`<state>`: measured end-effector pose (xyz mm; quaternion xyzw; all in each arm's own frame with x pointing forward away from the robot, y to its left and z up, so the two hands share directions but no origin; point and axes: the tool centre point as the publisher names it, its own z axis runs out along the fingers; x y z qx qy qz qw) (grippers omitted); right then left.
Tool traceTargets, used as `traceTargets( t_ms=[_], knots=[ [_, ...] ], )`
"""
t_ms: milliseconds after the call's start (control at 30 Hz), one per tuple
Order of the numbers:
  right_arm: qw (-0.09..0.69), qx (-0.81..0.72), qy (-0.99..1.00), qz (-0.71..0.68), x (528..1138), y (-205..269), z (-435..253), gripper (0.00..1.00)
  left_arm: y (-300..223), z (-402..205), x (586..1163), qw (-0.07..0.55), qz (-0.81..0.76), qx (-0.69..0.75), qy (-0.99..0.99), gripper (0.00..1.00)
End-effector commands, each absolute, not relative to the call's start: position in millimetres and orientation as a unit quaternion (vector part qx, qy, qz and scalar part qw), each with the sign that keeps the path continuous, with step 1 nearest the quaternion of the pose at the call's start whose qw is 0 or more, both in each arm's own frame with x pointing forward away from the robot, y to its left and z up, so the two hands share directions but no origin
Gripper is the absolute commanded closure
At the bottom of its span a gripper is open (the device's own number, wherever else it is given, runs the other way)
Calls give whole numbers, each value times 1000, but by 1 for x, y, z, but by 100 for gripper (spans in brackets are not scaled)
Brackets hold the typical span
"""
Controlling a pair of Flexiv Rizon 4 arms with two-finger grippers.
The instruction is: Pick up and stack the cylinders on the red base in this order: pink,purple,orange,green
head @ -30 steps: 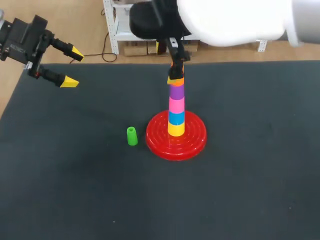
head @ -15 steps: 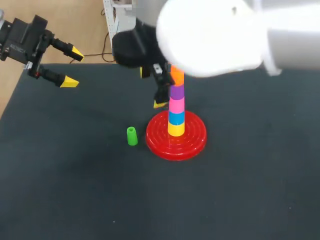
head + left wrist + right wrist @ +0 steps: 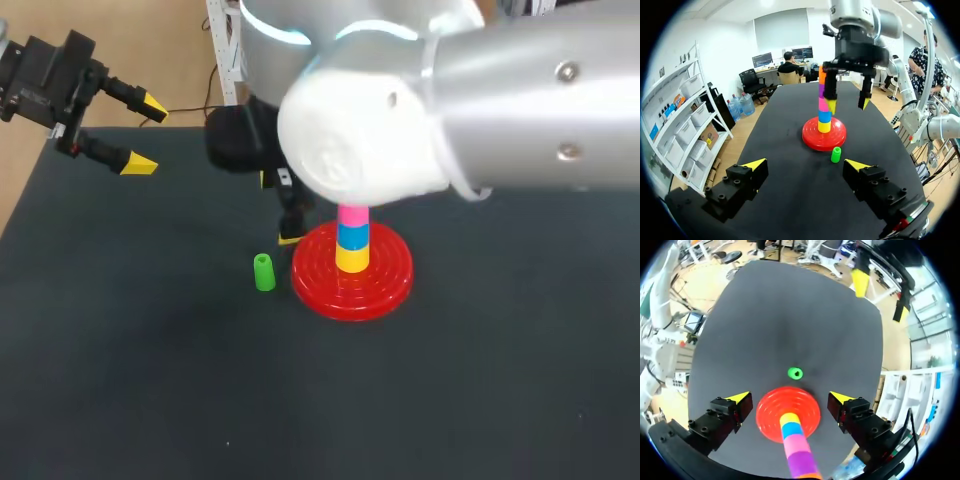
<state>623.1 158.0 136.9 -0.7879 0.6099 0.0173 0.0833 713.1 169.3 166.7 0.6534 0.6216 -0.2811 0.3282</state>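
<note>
1. Our right claw point(image 3: 278, 208) hangs wide open and holds nothing, just beside the tower and above the table point(image 3: 150, 380).
2. On the red base point(image 3: 375, 290) the tower reads, from the bottom, yellow, blue, pink cylinder point(image 3: 823, 104), purple cylinder point(image 3: 821, 91), orange cylinder point(image 3: 822, 75).
3. From above, our right arm hides the tower's upper part.
4. The green cylinder point(image 3: 263, 272) stands upright on the table just beside the base, apart from it, ahead of our right claw.
5. Our left claw point(image 3: 145, 134) sits well apart at the table's far left corner, fingers spread wide and empty.
</note>
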Motion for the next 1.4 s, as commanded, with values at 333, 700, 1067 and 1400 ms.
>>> traceTargets(
  t_ms=[333, 700, 1067, 1400],
  knots=[
    [37, -794, 606, 14, 623, 168, 90, 0, 170, 166, 714, 328, -281, 654, 621, 0],
    [36, -793, 609, 10, 625, 179, 69, 0, 170, 166, 714, 328, -281, 654, 621, 0],
    [24, -788, 615, 3, 629, 182, 51, 0, 170, 166, 714, 328, -281, 654, 621, 0],
    [17, -783, 622, -1, 633, 182, 42, 0, 170, 166, 714, 328, -281, 654, 621, 0]
  ],
)
